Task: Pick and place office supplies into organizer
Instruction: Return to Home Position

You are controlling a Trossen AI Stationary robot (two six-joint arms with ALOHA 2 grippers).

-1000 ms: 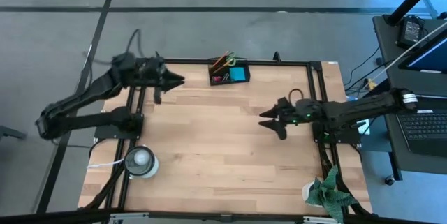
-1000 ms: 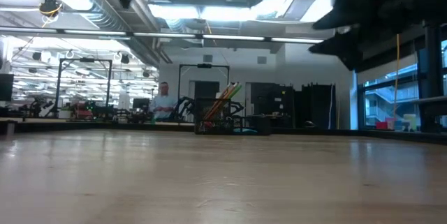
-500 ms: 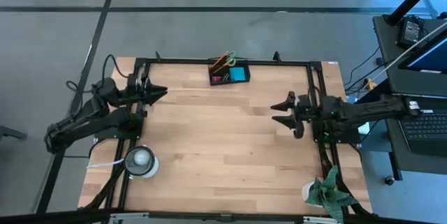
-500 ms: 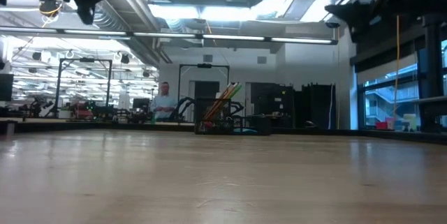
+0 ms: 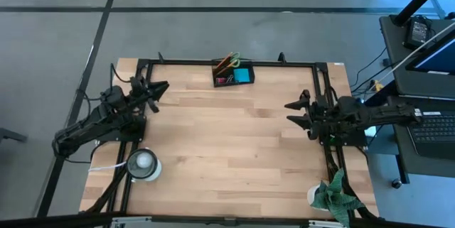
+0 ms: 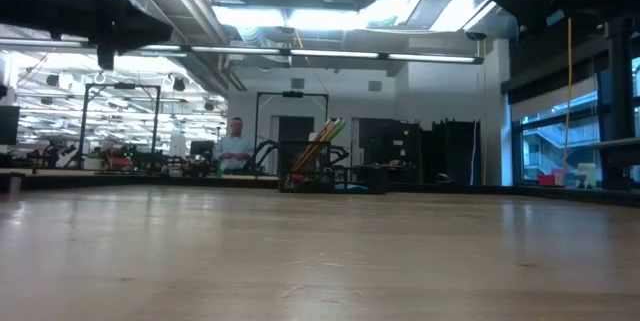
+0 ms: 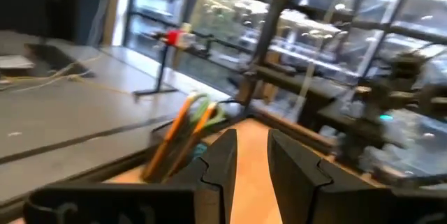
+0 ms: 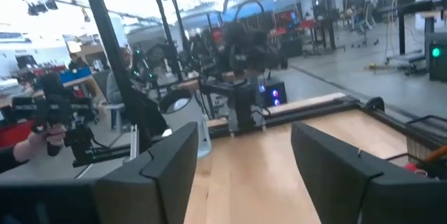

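High view: we see the left gripper (image 5: 158, 94) and right gripper (image 5: 291, 112), both with fingers apart, over opposite table (image 5: 227, 150) sides, organizer (image 5: 216, 79) at the far edge.

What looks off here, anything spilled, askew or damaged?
Nothing stands out. The organizer sits upright at the far edge of the table, with the pencils and blue note pad in it and nothing spilled beside it. The left hand and right hand hang empty near the table's sides.

No writing, label, brand, number or sign can be read in any view. Nothing on the surface or in the room behind it shows legible lettering.
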